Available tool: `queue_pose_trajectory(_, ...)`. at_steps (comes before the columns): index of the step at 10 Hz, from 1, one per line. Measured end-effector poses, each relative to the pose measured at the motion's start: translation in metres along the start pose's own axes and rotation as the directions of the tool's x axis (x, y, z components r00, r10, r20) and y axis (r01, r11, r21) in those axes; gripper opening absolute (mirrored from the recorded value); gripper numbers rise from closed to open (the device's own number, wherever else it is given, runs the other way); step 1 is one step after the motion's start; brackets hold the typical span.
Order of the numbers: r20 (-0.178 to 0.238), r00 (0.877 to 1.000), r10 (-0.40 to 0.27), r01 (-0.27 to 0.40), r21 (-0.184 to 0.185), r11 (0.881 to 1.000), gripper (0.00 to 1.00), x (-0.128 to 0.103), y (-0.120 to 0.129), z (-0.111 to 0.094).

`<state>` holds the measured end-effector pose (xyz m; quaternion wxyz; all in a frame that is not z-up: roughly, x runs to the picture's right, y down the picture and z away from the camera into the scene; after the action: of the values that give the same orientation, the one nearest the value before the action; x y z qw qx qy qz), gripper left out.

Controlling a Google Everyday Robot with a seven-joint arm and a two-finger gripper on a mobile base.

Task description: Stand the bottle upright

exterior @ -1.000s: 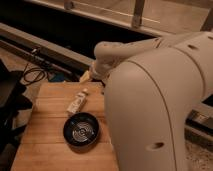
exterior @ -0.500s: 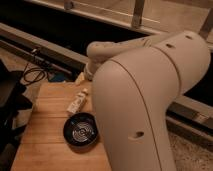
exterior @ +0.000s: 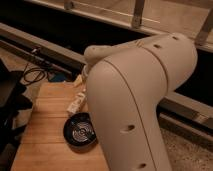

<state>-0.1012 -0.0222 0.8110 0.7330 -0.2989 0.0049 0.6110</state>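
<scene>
Compared with half a second ago the scene has changed little. The bottle (exterior: 76,104) lies on its side in the same spot and the black bowl (exterior: 80,131) has not shifted. The big white arm (exterior: 135,100) sits only slightly further left. Against the picture from a second ago, though, it has swung clearly leftward, and it now covers the whole right side of the wooden table (exterior: 47,125). The gripper (exterior: 81,82) shows only as a small pale shape at the arm's far end, left of centre in the frame, over the table's far edge and just above the bottle's upper end. Whether its jaws are apart or together cannot be told, nor whether it touches the bottle. Nothing can be seen held in it. The arm reaches in from the lower right. Its thick rounded link fills the middle and right of the frame, bends at a joint in the upper middle, and then turns down and left toward the table. The bottle rests on the wood in the left-centre, slanted, just above the bowl and close beside the arm's left edge. Dark cables (exterior: 32,75) lie beyond the table at the upper left.
</scene>
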Motion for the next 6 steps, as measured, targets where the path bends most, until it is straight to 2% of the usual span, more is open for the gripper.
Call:
queue_pose_trajectory(1,0.023,1.000,-0.002,0.004,-0.059,0.998,0.80,-0.004,-0.004,-0.003)
queue_pose_trajectory(2,0.039,0.999,-0.001,0.007,-0.141,0.990,0.80,-0.005,-0.009,-0.004)
queue_pose_trajectory(3,0.059,0.998,0.007,0.006,-0.227,0.974,0.80,-0.004,-0.013,-0.005)
queue_pose_trajectory(5,0.104,0.992,0.068,-0.030,-0.331,0.943,0.80,0.003,-0.032,-0.007)
queue_pose_trajectory(6,0.116,0.988,0.102,-0.056,-0.348,0.936,0.80,0.007,-0.044,-0.007)
